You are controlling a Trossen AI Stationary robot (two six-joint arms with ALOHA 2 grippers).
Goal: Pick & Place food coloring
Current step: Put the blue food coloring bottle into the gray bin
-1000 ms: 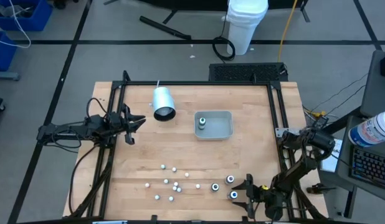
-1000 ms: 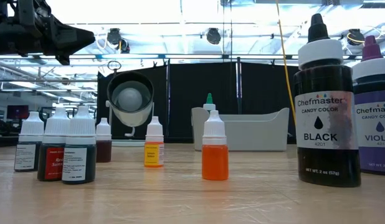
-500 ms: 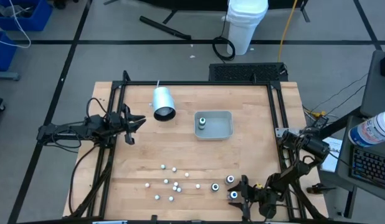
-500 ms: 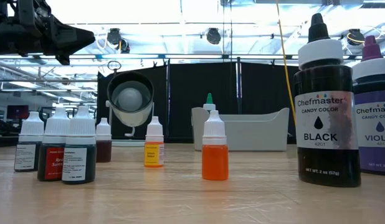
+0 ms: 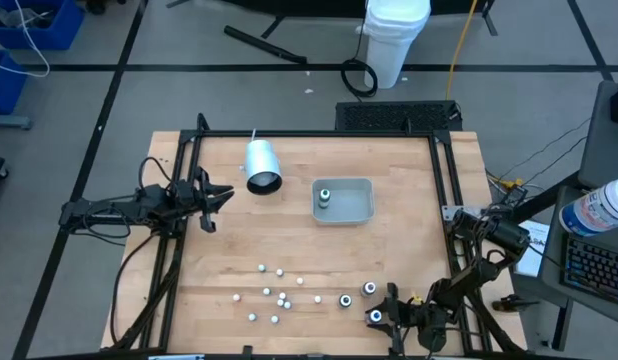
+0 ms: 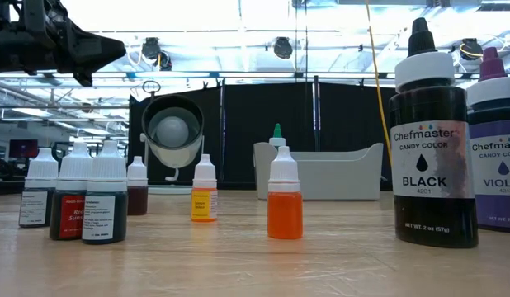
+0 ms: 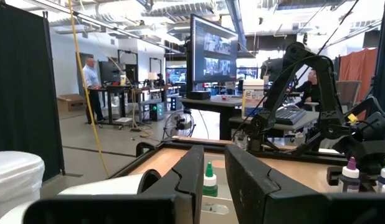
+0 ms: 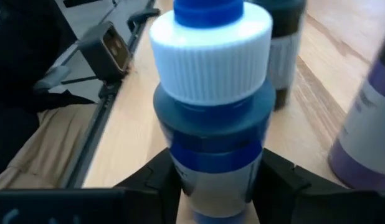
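While tray (image 5: 361, 212) holds 1 green-tipped bottle (image 5: 325, 197), right fingers (image 8: 285, 180) pinch blue bottle (image 8: 212, 99); left fingers (image 7: 195, 177) nearly together.

This is a robotics lab or testing workshop, not a home. The wooden table (image 5: 309, 230) sits inside a black metal frame (image 5: 189, 160) on a grey floor marked with dark tape lines. Black curtain panels (image 6: 263, 124) stand behind it, under an open ceiling with exposed ducts and strip lights. Beyond are standing desks, a large monitor (image 7: 211, 46) and a person (image 7: 90, 74) at a workbench. A blue bin (image 5: 29, 30), probably for storage, sits on the floor nearby.
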